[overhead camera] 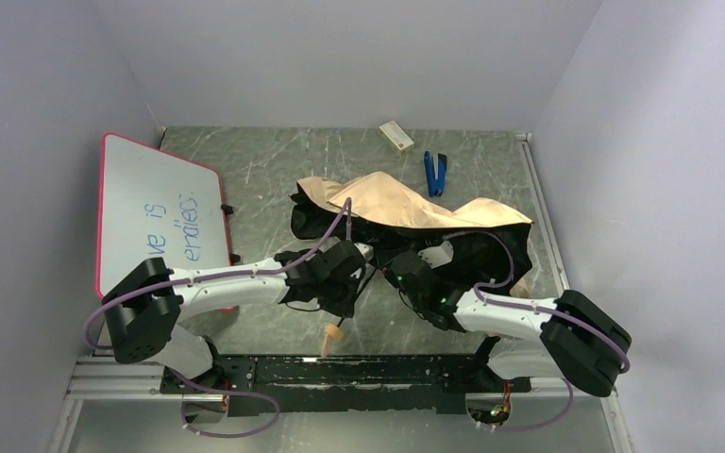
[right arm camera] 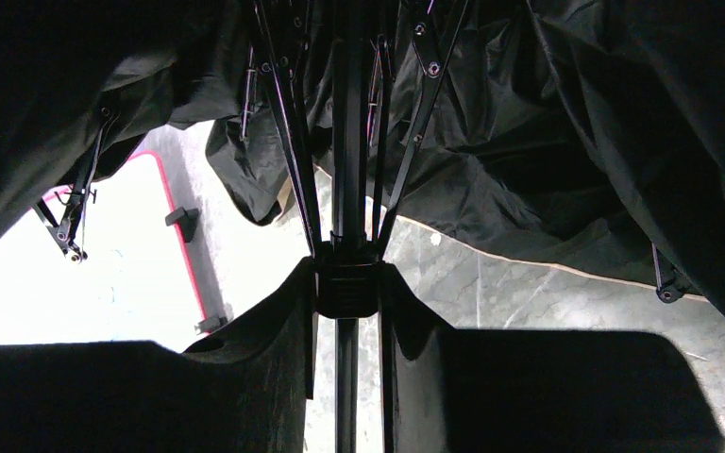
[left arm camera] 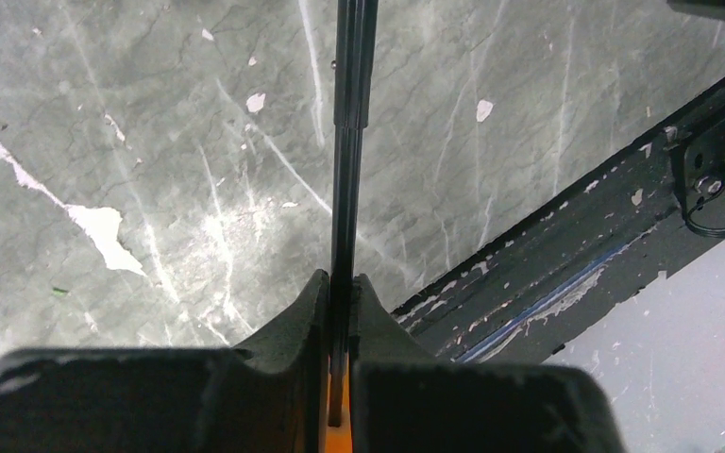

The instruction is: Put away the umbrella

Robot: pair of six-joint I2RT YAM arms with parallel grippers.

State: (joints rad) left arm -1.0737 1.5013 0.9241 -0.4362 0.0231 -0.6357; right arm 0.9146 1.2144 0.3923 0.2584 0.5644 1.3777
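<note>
Left gripper [left arm camera: 340,293] is sitting low over the table [left arm camera: 151,189], its jaws nearly pressed together and pinching the thin black shaft [left arm camera: 351,113] of the umbrella [overhead camera: 406,203]. A bit of orange-tan is showing between the pads, below the shaft. Right gripper [right arm camera: 347,283] has its jaws a little wider, clamping the black runner block [right arm camera: 347,278] on the same shaft, with the ribs [right arm camera: 288,142] fanning up and out from it. The umbrella is lying half open on the middle of the table just beyond both grippers. Its tan canopy is facing up, the black lining [right arm camera: 547,123] is hanging around the right wrist camera, and the tan handle knob [overhead camera: 332,335] is pointing toward the arm bases. A whiteboard [overhead camera: 151,208] with a red edge is lying at the left of the table. Blue handwriting on it is only partly readable: "ve is" on one line, something like "endles" on the next, the rest hidden by the left arm. A small box [overhead camera: 396,137] is sitting at the far edge, its label too small to read. A blue tool [overhead camera: 434,173] is lying near it.
</note>
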